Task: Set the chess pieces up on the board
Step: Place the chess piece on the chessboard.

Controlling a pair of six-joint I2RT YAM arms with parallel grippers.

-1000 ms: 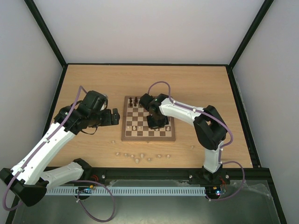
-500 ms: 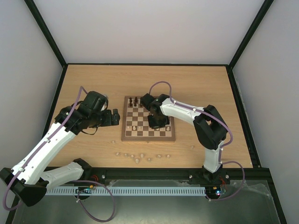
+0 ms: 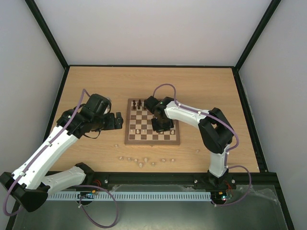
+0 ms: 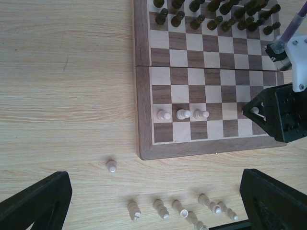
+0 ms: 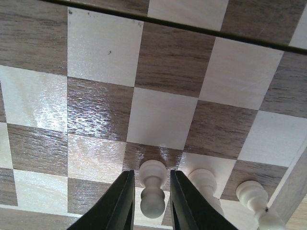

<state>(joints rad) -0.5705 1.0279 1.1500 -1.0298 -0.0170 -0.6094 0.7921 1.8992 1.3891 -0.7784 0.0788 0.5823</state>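
Flanking pawn [image 5: 152, 189] on board [image 5: 103, 52], right fingers [image 5: 120, 206], grip unclear; left fingers [image 4: 36, 201] wide, empty.

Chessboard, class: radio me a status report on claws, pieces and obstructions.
Left claw open, hovering off-board. Right claw slightly open astride a cream pawn standing on the board. Neighbouring pawn close beside; loose cream pieces lie on the table.

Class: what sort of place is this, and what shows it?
Likely a robotics lab test cell: left arm and right arm bolted to a table, plain walls enclosing it, a chessboard set out.
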